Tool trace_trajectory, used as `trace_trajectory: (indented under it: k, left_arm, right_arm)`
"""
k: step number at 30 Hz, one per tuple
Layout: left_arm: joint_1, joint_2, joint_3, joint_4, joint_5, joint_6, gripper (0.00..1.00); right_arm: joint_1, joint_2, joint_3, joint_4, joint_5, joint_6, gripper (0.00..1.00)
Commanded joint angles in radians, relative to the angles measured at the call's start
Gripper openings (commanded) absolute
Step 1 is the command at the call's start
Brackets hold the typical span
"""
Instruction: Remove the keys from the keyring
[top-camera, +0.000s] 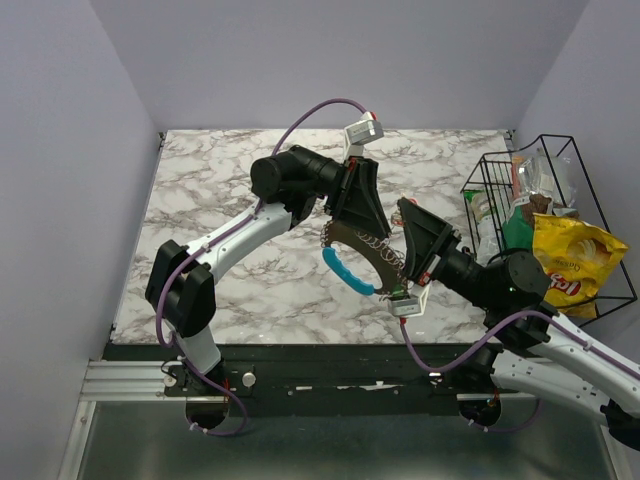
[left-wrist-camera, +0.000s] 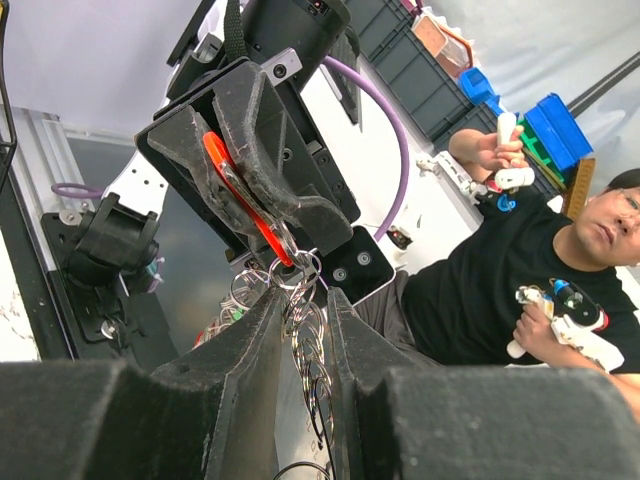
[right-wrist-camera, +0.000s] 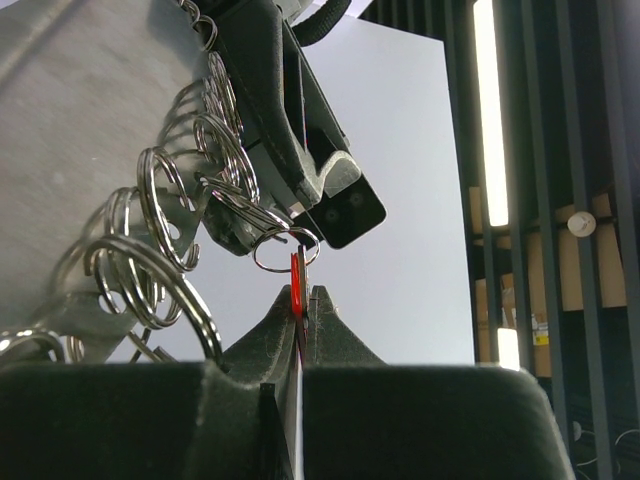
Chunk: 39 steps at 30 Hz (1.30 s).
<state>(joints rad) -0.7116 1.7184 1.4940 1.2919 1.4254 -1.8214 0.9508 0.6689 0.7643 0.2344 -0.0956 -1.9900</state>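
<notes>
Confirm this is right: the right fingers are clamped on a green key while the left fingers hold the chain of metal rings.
Wrong colour: the key between the right fingers is red, not green, as the right wrist view shows. The left fingers do hold the chain of metal rings.

The white stone-look tabletop carries grey marble veining. The large loop keyring is part bright blue, part dark grey. The tiny flat key is red.
</notes>
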Motion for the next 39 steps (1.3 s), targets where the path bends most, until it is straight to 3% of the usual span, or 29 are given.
trace_trajectory:
  k: [1, 14, 24, 34, 39]
  left_arm:
    - [-0.026, -0.065, -0.020, 0.357, 0.236, -0.027, 0.00]
    - [0.098, -0.154, -0.015, 0.201, 0.237, 0.031, 0.00]
    - [0.184, -0.218, -0.130, 0.096, 0.191, 0.117, 0.00]
    - [0.328, -0.244, -0.156, -0.092, 0.101, 0.226, 0.00]
    - [0.435, -0.243, -0.120, -0.206, 0.075, 0.307, 0.00]
  right_arm:
    - [-0.026, 0.023, 0.059, 0.190, 0.223, -0.465, 0.01]
    - [-0.023, 0.095, 0.165, 0.053, 0.373, -0.026, 0.01]
    - [-0.023, 0.126, 0.213, -0.061, 0.375, 0.109, 0.01]
    - [-0.012, 0.184, 0.455, -0.534, 0.387, 0.422, 0.01]
    - [-0.010, 0.173, 0.466, -0.650, 0.349, 0.531, 0.01]
